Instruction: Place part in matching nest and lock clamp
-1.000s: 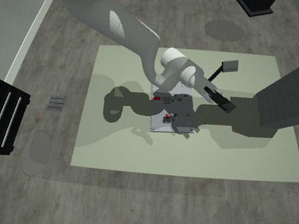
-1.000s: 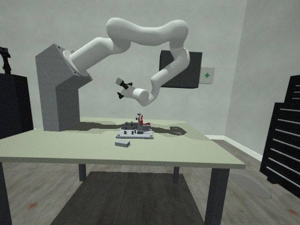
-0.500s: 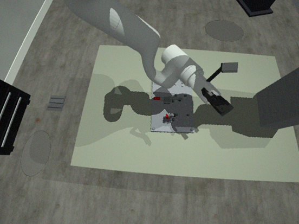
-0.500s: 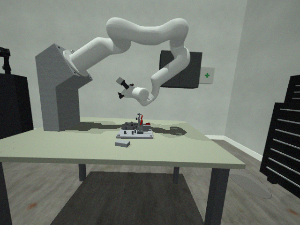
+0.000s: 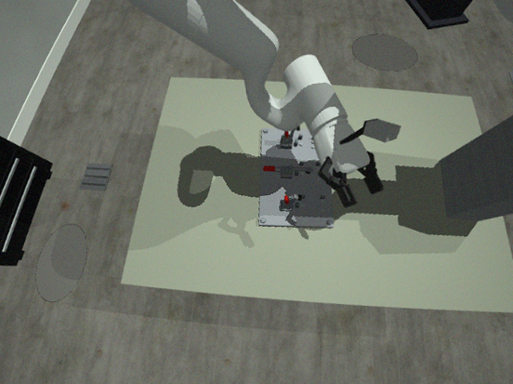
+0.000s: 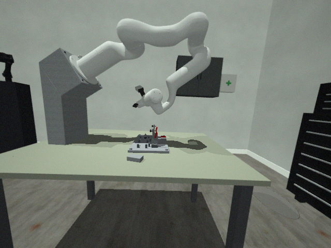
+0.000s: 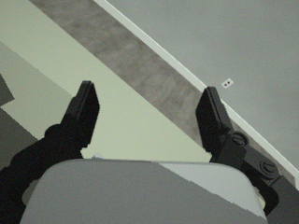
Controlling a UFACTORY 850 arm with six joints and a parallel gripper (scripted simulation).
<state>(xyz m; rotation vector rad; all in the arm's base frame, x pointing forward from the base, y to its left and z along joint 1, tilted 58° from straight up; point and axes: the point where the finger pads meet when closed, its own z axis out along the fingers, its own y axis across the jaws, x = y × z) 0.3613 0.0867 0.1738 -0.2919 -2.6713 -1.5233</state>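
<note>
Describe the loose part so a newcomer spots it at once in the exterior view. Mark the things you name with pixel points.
Start at the pale green table (image 5: 238, 278) (image 6: 88, 165) (image 7: 135, 117) and find the light plate (image 5: 316, 224) (image 6: 148, 151) carrying the red-handled clamps. Just in front of its near edge, toward the left end, lies a small grey block (image 6: 133, 158). Unlike the plate, it is a plain, flat-topped slab with nothing mounted on it.
</note>
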